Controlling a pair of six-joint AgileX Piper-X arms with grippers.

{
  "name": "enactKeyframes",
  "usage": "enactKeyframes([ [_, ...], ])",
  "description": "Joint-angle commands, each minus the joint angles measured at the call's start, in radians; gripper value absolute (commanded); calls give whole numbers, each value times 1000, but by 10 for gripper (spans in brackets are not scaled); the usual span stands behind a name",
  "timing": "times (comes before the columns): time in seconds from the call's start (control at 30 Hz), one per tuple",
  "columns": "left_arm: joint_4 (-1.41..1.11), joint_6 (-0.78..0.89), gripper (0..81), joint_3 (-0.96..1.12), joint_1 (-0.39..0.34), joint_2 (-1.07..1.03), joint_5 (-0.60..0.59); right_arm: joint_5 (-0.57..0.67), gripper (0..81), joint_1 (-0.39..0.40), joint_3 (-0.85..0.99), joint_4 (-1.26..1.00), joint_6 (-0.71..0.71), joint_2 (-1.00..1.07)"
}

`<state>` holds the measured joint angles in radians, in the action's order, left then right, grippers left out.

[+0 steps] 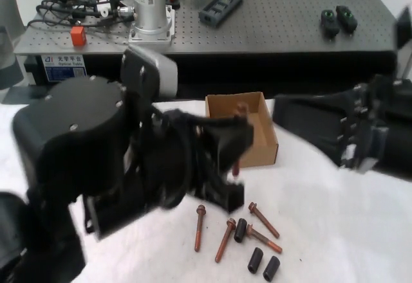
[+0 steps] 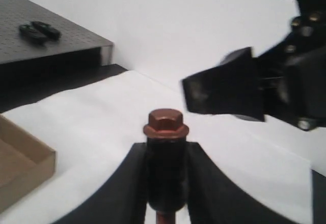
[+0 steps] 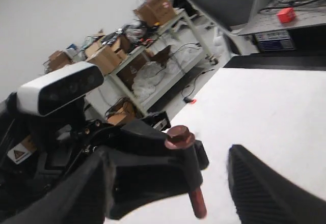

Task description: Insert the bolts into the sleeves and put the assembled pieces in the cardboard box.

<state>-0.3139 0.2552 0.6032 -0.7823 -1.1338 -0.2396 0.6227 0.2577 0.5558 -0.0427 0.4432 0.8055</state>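
Copper-coloured bolt (image 2: 165, 123) inside a black sleeve (image 2: 164, 175), tight within the left gripper (image 2: 165, 155); right gripper (image 3: 170, 178) spread wide.

Left gripper (image 2: 165, 155): both black fingers are pressed against a black cylindrical sleeve (image 2: 164, 180), held upright. A copper-coloured hex-flanged bolt (image 2: 165, 123) sits in the sleeve, head on top, shank tip showing below. A corner of the brown cardboard box (image 2: 28, 158) lies near on white cloth (image 2: 102, 112). The right gripper (image 2: 229, 86) is near, not touching. A grey perforated metal bench (image 2: 51, 40) stands behind.

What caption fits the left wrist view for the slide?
Left gripper grips a sleeve with a bolt through it, near the box.
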Motion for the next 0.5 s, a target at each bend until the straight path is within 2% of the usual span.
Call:
enactKeyframes([
  [0.0, -24, 35, 7, 93, 34, -78, 97, -52, 491, -73, 6, 110, -66, -50],
  [0.1, 34, 98, 7, 225, 93, -225, 97, -122, 491, -147, 6, 227, -117, -77],
  [0.23, 274, 143, 7, 488, 152, -460, 94, -191, 491, -209, 6, 322, -123, -79],
  [0.47, 594, 143, 7, 1002, 183, -884, 26, -247, 491, -233, 6, 385, -125, -79],
])
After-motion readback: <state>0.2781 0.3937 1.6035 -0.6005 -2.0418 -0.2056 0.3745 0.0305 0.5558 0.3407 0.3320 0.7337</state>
